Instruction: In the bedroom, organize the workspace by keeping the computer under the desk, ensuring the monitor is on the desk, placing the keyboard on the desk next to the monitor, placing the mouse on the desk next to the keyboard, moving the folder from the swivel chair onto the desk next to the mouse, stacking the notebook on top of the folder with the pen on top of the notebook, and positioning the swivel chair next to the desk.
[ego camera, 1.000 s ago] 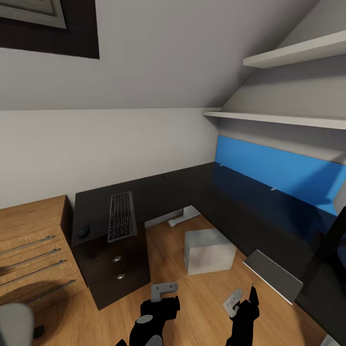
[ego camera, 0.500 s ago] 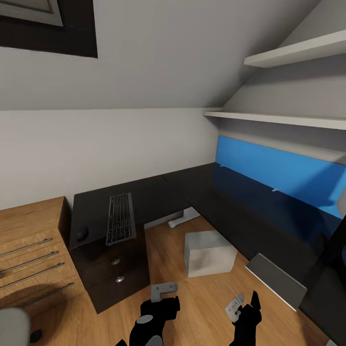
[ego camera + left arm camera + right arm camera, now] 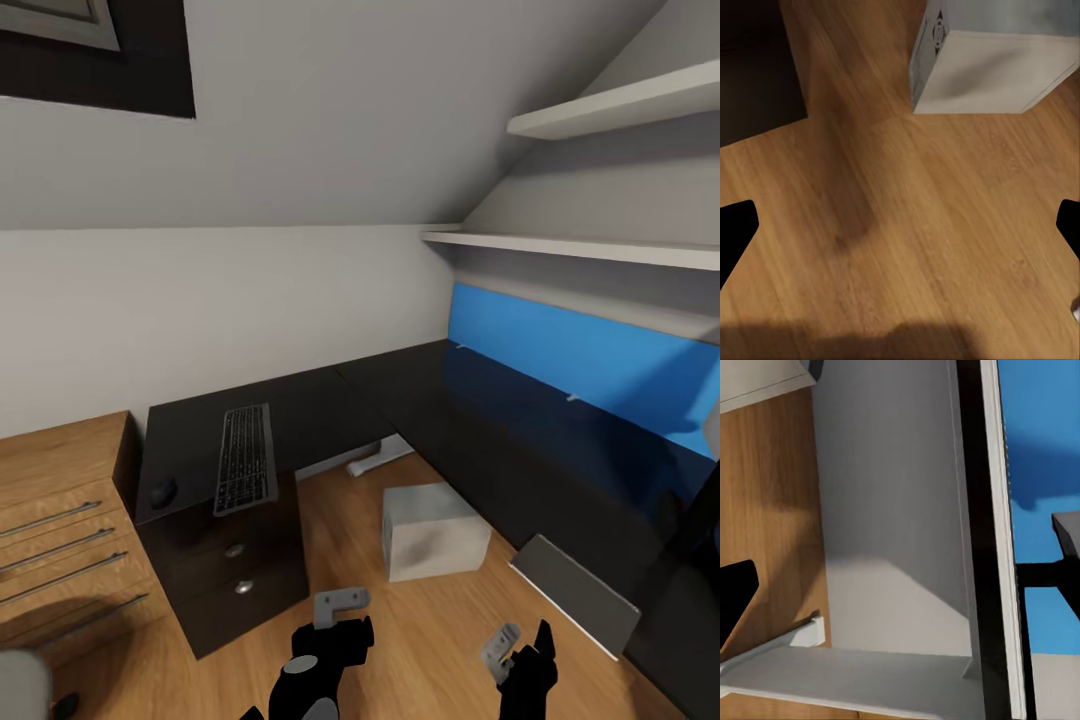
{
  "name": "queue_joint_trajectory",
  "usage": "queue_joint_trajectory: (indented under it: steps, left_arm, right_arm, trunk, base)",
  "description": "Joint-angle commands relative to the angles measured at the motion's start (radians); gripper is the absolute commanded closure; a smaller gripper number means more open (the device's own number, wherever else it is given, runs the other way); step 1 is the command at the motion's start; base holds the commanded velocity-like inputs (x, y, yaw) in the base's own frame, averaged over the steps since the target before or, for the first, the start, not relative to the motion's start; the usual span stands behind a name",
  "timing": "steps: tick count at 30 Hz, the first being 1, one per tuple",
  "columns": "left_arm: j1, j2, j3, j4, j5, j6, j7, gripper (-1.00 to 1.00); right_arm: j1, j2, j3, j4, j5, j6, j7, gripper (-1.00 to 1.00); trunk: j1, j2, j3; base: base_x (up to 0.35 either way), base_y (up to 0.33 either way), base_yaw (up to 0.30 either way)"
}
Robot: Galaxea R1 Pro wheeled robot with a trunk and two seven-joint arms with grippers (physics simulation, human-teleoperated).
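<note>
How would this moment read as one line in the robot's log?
keyboard: on desk | computer: on floor by desk | left claw: open, empty | right claw: empty

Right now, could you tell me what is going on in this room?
The robot faces the L-shaped desk with both grippers empty; the left gripper and right gripper hang over the wood floor. The keyboard and a small dark mouse already lie on the desk's left wing. The computer sits on the floor just beside the desk, not clearly under it.
</note>
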Motion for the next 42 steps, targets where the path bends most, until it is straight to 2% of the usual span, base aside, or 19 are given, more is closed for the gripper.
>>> queue_joint_trajectory:
  steps: [1, 16, 24, 39, 42]
  left_arm:
    - [-0.001, 0.000, -0.001, -0.001, 0.004, 0.004, 0.007, -1.00]
    - [-0.001, 0.000, 0.000, -0.001, 0.006, 0.004, 0.007, -1.00]
    - [-0.001, 0.000, -0.001, -0.001, 0.005, 0.004, 0.006, -1.00]
    - [-0.001, -0.003, -0.002, -0.001, 0.006, 0.004, 0.006, -1.00]
    - [-0.001, -0.003, -0.002, -0.001, 0.007, 0.004, 0.006, -1.00]
  right_arm:
    - [-0.001, 0.000, 0.000, 0.001, 0.005, 0.009, -0.002, -1.00]
    - [-0.001, 0.000, -0.007, 0.003, 0.005, 0.011, -0.005, -1.00]
    - [-0.001, -0.011, -0.037, 0.003, 0.005, 0.011, -0.005, -1.00]
    - [-0.001, -0.014, -0.042, 0.004, 0.005, 0.010, -0.004, -1.00]
    - [-0.001, -0.015, -0.042, 0.022, 0.005, 0.010, -0.001, -1.00]
  trunk:
    - [0.000, -0.001, -0.001]
    - [0.000, -0.001, -0.001]
    - [0.000, -0.001, -0.001]
    - [-0.057, 0.104, 0.046]
    - [-0.057, 0.104, 0.046]
  base:
    - [0.100, -0.061, 0.000]
    - [0.017, -0.010, 0.000]
    - [0.036, -0.055, 0.000]
    - [0.002, -0.003, 0.000]
    - [0.000, 0.000, 0.000]
